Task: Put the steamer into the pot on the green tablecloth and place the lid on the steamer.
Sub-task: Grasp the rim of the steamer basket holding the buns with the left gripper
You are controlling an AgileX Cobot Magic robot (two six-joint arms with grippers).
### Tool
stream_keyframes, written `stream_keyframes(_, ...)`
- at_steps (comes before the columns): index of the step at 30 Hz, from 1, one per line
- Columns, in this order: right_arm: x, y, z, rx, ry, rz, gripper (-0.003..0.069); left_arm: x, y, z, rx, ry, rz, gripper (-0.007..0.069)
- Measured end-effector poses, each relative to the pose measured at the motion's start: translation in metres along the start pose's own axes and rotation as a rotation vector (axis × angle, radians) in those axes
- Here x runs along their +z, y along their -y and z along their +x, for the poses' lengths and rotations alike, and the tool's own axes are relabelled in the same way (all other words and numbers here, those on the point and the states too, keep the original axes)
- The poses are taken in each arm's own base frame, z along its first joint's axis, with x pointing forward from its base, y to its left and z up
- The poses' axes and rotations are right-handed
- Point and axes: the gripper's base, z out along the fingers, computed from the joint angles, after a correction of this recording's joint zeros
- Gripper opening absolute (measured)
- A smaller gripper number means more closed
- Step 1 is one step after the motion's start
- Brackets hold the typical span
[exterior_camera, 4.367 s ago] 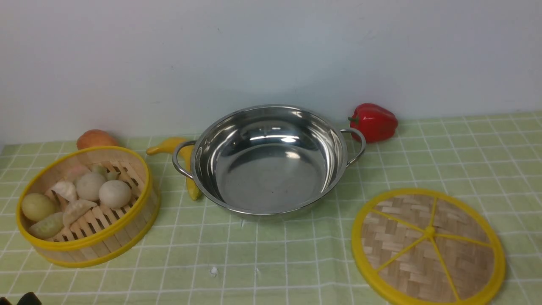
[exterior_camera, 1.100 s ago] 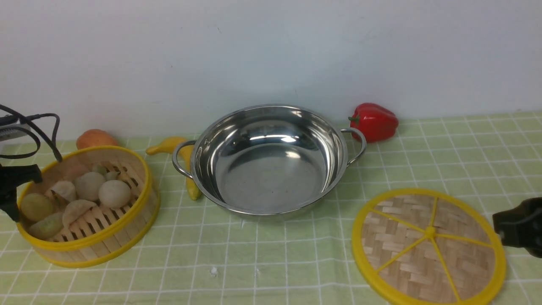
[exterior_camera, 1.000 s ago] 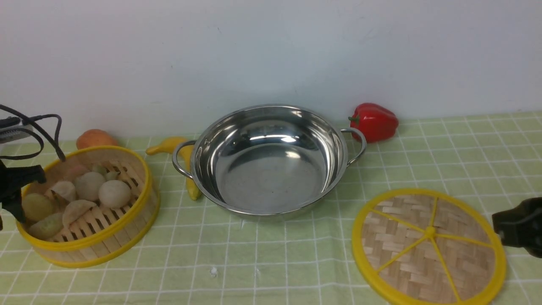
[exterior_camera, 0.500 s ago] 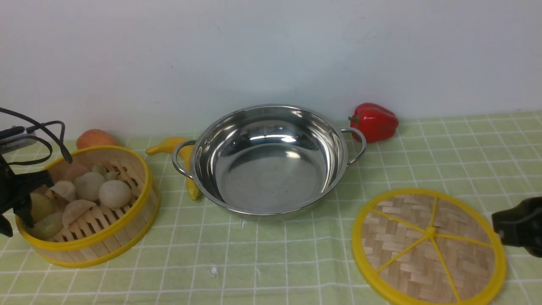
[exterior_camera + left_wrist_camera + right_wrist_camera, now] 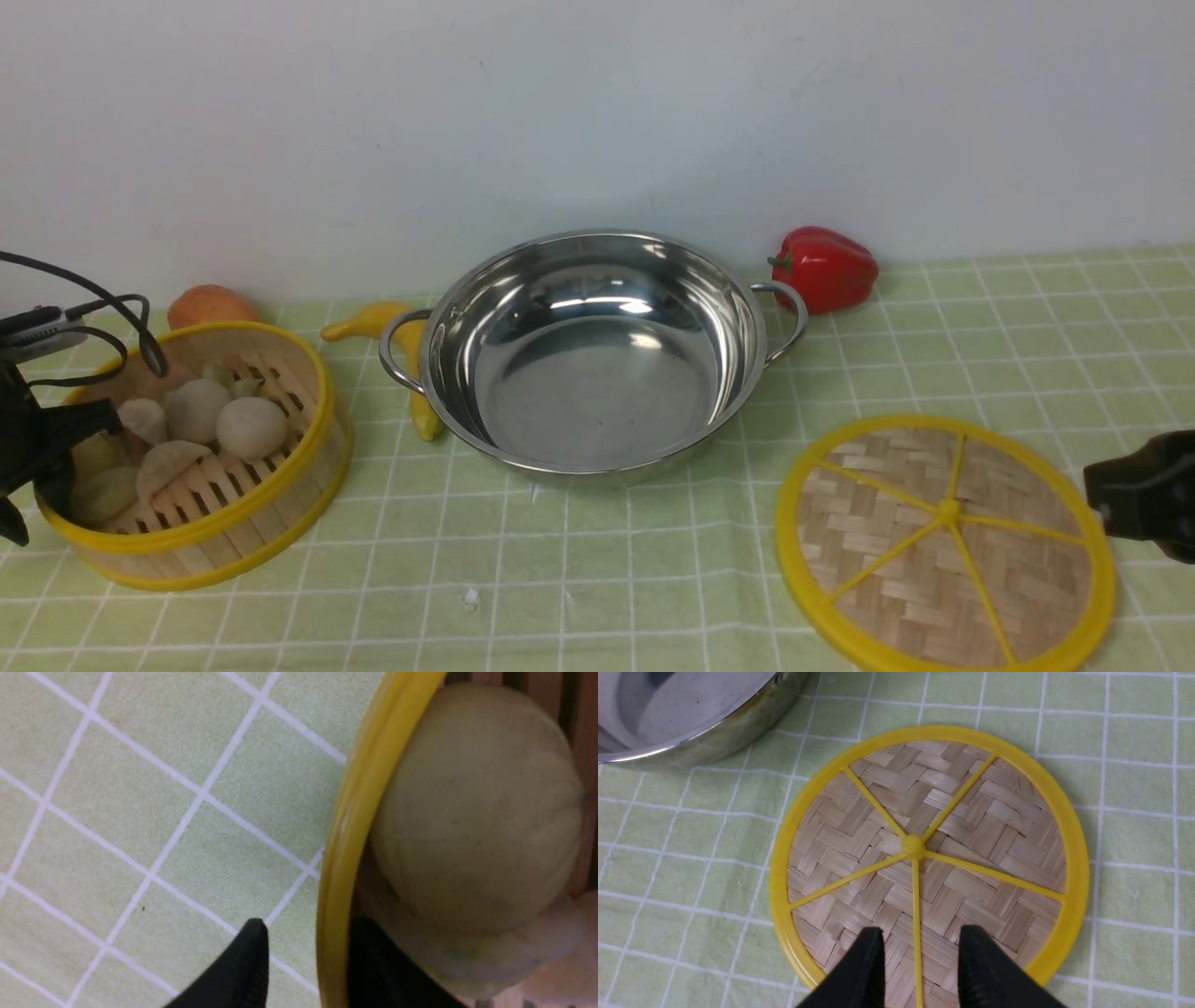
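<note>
Nearest, at the front right of the green tablecloth point(image 5: 653, 579), the lid point(image 5: 945, 546) lay flat, well apart from the steamer. The right jaws hung over its outer edge, parted and empty, one finger on either side of a yellow spoke, which read as waiting for the second step. Slightly further back on the left stood the steamer point(image 5: 196, 543), on the cloth beside the pot and not in it, loaded with buns point(image 5: 252, 427) and dumplings. The step in hand looked to be the grasp on it. The left jaws pointed down at its left side, released, one finger outside the yellow rim and the other inside, close by a pale green bun point(image 5: 476, 812), with a gap showing between the outer finger and the rim. The next move would call for closing on that wall, then a level lift, since the food sat loose, and a carry rightward over the pot's left handle. The pot point(image 5: 588, 392) stood empty at the middle of the worktop, further back. Beyond lay a banana point(image 5: 373, 319) partly hidden behind that handle, an orange fruit point(image 5: 210, 305) behind the steamer, and a red pepper point(image 5: 826, 269) by the wall.
</note>
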Motion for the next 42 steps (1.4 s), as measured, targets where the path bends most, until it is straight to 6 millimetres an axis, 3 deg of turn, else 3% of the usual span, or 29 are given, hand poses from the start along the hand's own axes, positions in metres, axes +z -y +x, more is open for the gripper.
stream_keyframes(2, 0.0, 0.0, 0.0, 0.0, 0.001, 0.0, 0.0242, 0.0, 0.0, 0.0, 0.0, 0.0, 0.0, 0.0211)
stream_keyframes(6, 0.0, 0.0, -0.001, 0.001, 0.01, -0.001, 0.0242, 0.001, 0.0, 0.0, -0.01, 0.001, 0.001, 0.0058)
stream_keyframes(8, 0.0, 0.0, -0.001, 0.001, 0.011, -0.002, 0.0242, 0.001, 0.0, -0.001, -0.014, 0.01, 0.002, 0.0039)
stream_keyframes(20, 0.0, 0.0, -0.001, 0.003, 0.013, -0.003, 0.0242, -0.001, -0.001, 0.001, 0.05, -0.017, -0.008, 0.0039)
stream_keyframes(25, 0.0, 0.0, -0.001, 0.003, 0.013, -0.003, 0.0242, -0.013, -0.011, 0.003, 0.067, -0.015, -0.004, 0.0039)
stream_keyframes(34, 0.0, 0.0, -0.001, 0.005, 0.013, -0.005, 0.0242, -0.06, -0.054, 0.01, 0.068, 0.048, -0.023, 0.0043)
stream_keyframes(42, 0.0, 0.0, -0.001, 0.006, 0.013, -0.005, 0.0242, -0.081, -0.053, 0.016, 0.089, 0.073, 0.073, 0.0043)
